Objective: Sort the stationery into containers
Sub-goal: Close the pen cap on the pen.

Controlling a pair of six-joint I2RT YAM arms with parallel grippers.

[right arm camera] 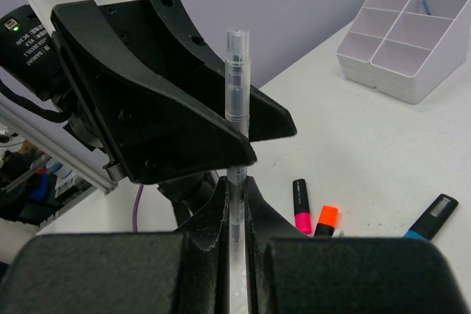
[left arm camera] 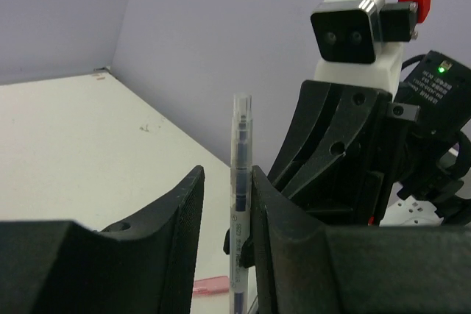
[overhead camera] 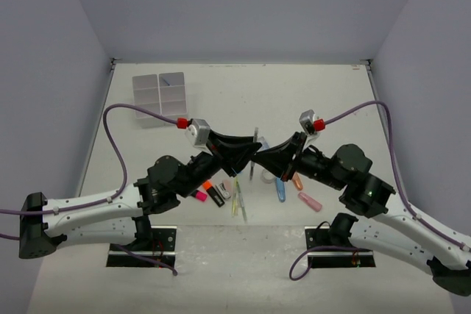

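A thin clear pen (overhead camera: 254, 154) stands upright above the table's middle, where my two grippers meet. My right gripper (right arm camera: 235, 182) is shut on the pen's (right arm camera: 237, 71) lower part. My left gripper (left arm camera: 227, 174) is open around the same pen (left arm camera: 241, 174); the pen rests against its right finger, with a gap to the left finger. The white six-compartment tray (overhead camera: 140, 79) stands at the far left and shows in the right wrist view (right arm camera: 441, 71), with a thin blue pen (right arm camera: 425, 1) in one compartment. Highlighters with pink (right arm camera: 300, 207), orange (right arm camera: 327, 220) and blue (right arm camera: 434, 216) ends lie on the table below.
More stationery lies under the grippers: highlighters (overhead camera: 208, 190), thin yellow-green pens (overhead camera: 237, 200), a blue-capped tube (overhead camera: 281, 190), pastel erasers (overhead camera: 310, 201). Purple cables arc from both wrists. Walls close in the left, right and back of the table.
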